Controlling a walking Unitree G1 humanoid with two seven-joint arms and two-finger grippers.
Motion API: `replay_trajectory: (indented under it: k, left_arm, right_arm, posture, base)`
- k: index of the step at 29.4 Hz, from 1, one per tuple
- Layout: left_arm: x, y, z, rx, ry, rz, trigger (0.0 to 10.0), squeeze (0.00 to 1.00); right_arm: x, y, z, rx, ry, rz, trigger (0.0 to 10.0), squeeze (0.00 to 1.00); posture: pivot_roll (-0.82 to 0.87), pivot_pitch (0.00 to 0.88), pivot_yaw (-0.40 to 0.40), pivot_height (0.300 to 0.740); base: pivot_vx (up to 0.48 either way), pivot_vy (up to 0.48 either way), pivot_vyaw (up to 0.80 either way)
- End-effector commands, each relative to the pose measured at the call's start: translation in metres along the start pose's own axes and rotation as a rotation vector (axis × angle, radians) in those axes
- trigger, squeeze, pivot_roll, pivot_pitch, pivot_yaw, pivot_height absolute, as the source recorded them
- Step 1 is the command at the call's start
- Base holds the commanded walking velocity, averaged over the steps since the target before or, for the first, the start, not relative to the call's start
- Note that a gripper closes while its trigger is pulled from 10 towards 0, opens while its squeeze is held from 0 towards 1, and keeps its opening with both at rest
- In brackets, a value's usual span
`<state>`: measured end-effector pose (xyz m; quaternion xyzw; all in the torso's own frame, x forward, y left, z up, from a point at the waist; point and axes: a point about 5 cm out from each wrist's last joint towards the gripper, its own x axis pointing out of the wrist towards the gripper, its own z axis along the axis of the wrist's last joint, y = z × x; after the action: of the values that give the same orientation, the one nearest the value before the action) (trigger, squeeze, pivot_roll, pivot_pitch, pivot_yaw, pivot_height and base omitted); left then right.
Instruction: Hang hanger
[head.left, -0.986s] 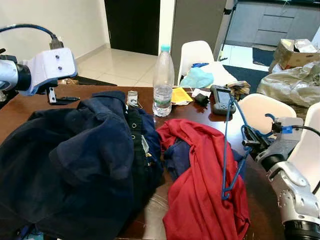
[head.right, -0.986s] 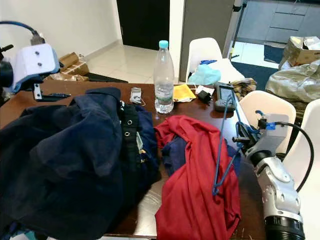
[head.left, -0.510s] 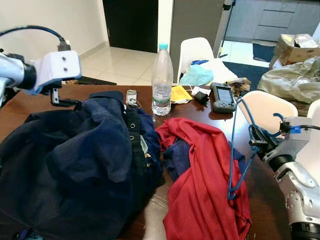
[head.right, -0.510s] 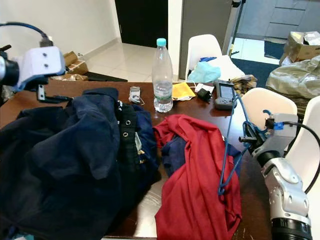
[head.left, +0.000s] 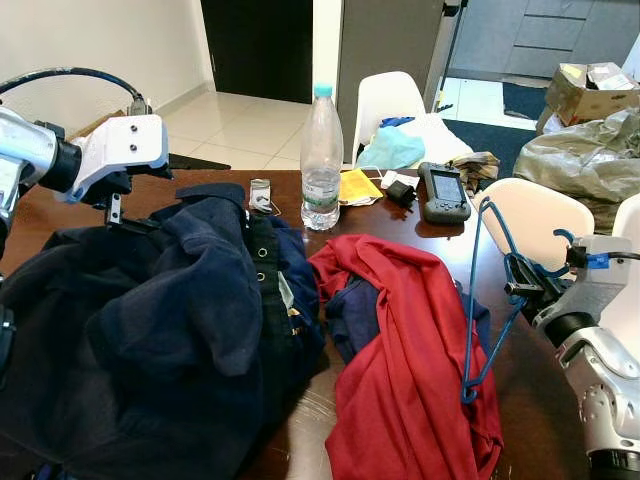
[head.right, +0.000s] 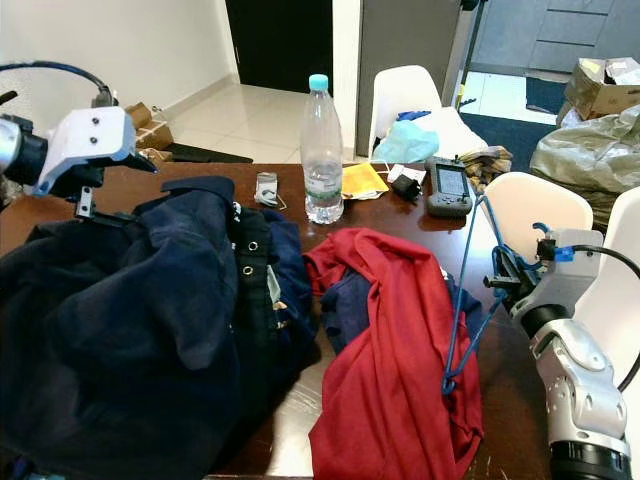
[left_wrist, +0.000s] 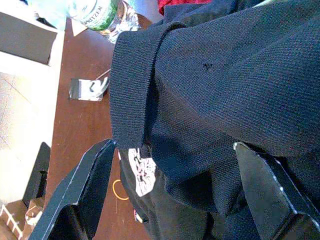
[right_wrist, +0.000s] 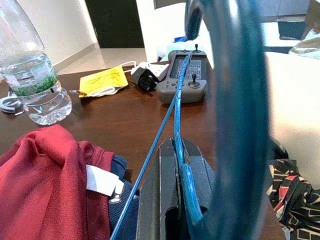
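Head cams look down over the table; both wrist cams sit close, sharing the bottle at upper left.

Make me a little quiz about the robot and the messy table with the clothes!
1. True or false: the right gripper is shut on the blue wire hanger.
2. Which garment is the left gripper hovering over, fingers open? A) the red shirt B) the navy polo shirt C) a white towel
3. Fill in: the tall thing standing behind the clothes on the brown table is a clear plastic water ____.

Key: 1 true. 2 B. 3 bottle.
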<state>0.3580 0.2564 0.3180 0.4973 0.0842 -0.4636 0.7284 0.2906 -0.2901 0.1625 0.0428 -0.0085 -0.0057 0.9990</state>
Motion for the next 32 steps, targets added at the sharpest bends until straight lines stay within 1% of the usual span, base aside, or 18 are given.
replay_trajectory:
  k: [1, 4, 5, 8, 9, 10, 11, 13, 14, 16, 17, 19, 21, 22, 23, 24, 25, 32]
  left_arm:
    - [0.003, 0.000, 0.002, 0.005, -0.008, -0.017, 10.0, 0.00]
    - [0.003, 0.001, 0.004, 0.002, -0.024, -0.022, 10.0, 0.00]
    - [0.000, 0.002, 0.009, -0.014, -0.071, -0.054, 10.0, 0.00]
    - [0.000, 0.002, 0.009, -0.014, -0.071, -0.054, 10.0, 0.00]
    - [-0.011, 0.005, 0.016, -0.032, -0.127, -0.075, 10.0, 0.00]
    - [-0.011, 0.005, 0.016, -0.032, -0.127, -0.075, 10.0, 0.00]
    - [-0.023, 0.007, 0.021, -0.048, -0.171, -0.090, 10.0, 0.00]
    - [-0.023, 0.007, 0.021, -0.048, -0.171, -0.090, 10.0, 0.00]
    - [-0.034, 0.009, 0.025, -0.056, -0.200, -0.090, 10.0, 0.00]
    - [-0.034, 0.009, 0.025, -0.056, -0.200, -0.090, 10.0, 0.00]
    - [-0.046, 0.006, 0.025, -0.070, -0.201, -0.097, 10.0, 0.00]
    - [-0.046, 0.006, 0.025, -0.070, -0.201, -0.097, 10.0, 0.00]
    - [-0.062, 0.002, 0.017, -0.099, -0.127, -0.098, 10.0, 0.00]
    - [-0.062, 0.002, 0.017, -0.099, -0.127, -0.098, 10.0, 0.00]
    - [-0.068, 0.000, 0.006, -0.121, -0.031, -0.100, 10.0, 0.00]
    - [-0.068, 0.000, 0.006, -0.121, -0.031, -0.100, 10.0, 0.00]
    - [-0.072, -0.001, -0.004, -0.129, 0.054, -0.100, 10.0, 0.00]
    - [-0.072, -0.002, -0.014, -0.131, 0.127, -0.104, 10.0, 0.00]
  right_arm:
    - [-0.001, 0.000, 0.003, 0.010, -0.011, 0.002, 10.0, 0.00]
    - [0.000, 0.000, 0.004, 0.011, -0.011, 0.000, 10.0, 0.00]
    - [0.000, -0.001, 0.004, 0.011, -0.012, -0.003, 10.0, 0.00]
    - [0.000, -0.001, 0.004, 0.011, -0.012, -0.003, 10.0, 0.00]
    - [0.000, -0.001, 0.004, 0.010, -0.011, -0.005, 10.0, 0.00]
    - [0.000, -0.001, 0.004, 0.010, -0.011, -0.005, 10.0, 0.00]
    - [-0.001, -0.002, 0.004, 0.009, -0.009, -0.007, 10.0, 0.00]
    - [-0.001, -0.002, 0.004, 0.009, -0.009, -0.007, 10.0, 0.00]
    - [-0.001, -0.002, 0.004, 0.007, -0.007, -0.005, 10.0, 0.00]
    - [-0.001, -0.002, 0.004, 0.007, -0.007, -0.005, 10.0, 0.00]
    - [-0.001, -0.002, 0.004, 0.004, -0.006, -0.003, 10.0, 0.00]
    - [-0.001, -0.002, 0.004, 0.004, -0.006, -0.003, 10.0, 0.00]
    - [-0.001, -0.001, 0.003, -0.001, -0.002, 0.002, 10.0, 0.00]
    - [-0.001, -0.001, 0.003, -0.001, -0.002, 0.002, 10.0, 0.00]
    - [-0.001, -0.001, 0.002, -0.002, 0.001, 0.002, 10.0, 0.00]
    - [-0.001, -0.001, 0.002, -0.002, 0.001, 0.002, 10.0, 0.00]
    - [-0.001, -0.002, 0.002, -0.002, 0.001, 0.001, 10.0, 0.00]
    - [0.000, -0.003, 0.004, -0.002, -0.001, -0.001, 10.0, 0.00]
  posture:
    - [0.07, 0.046, 0.019, 0.740]
    - [0.07, 0.042, 0.023, 0.740]
    - [0.07, 0.042, 0.023, 0.740]
    - [0.07, 0.042, 0.023, 0.740]
    - [0.06, 0.038, 0.025, 0.740]
    - [0.06, 0.038, 0.025, 0.740]
    - [0.06, 0.036, 0.026, 0.740]
    - [0.06, 0.036, 0.026, 0.740]
    - [0.06, 0.035, 0.026, 0.740]
    - [0.06, 0.035, 0.026, 0.740]
    - [0.06, 0.019, 0.026, 0.740]
    - [0.06, 0.019, 0.026, 0.740]
    - [0.06, 0.029, 0.025, 0.740]
    - [0.06, 0.029, 0.025, 0.740]
    - [0.07, 0.028, 0.021, 0.740]
    - [0.07, 0.028, 0.021, 0.740]
    - [0.06, 0.030, 0.021, 0.740]
    - [0.07, 0.030, 0.019, 0.740]
  base:
    - [0.000, 0.000, 0.00]
    - [0.000, 0.000, 0.00]
    - [0.000, 0.000, 0.00]
    - [0.000, 0.000, 0.00]
    - [0.000, 0.000, 0.00]
    - [0.000, 0.000, 0.00]
    - [0.000, 0.000, 0.00]
    - [0.000, 0.000, 0.00]
    - [0.000, 0.000, 0.00]
    - [0.000, 0.000, 0.00]
    - [0.000, 0.000, 0.00]
    - [0.000, 0.000, 0.00]
    - [0.000, 0.000, 0.00]
    - [0.000, 0.000, 0.00]
    - [0.000, 0.000, 0.00]
    - [0.000, 0.000, 0.00]
    - [0.000, 0.000, 0.00]
    - [0.000, 0.000, 0.00]
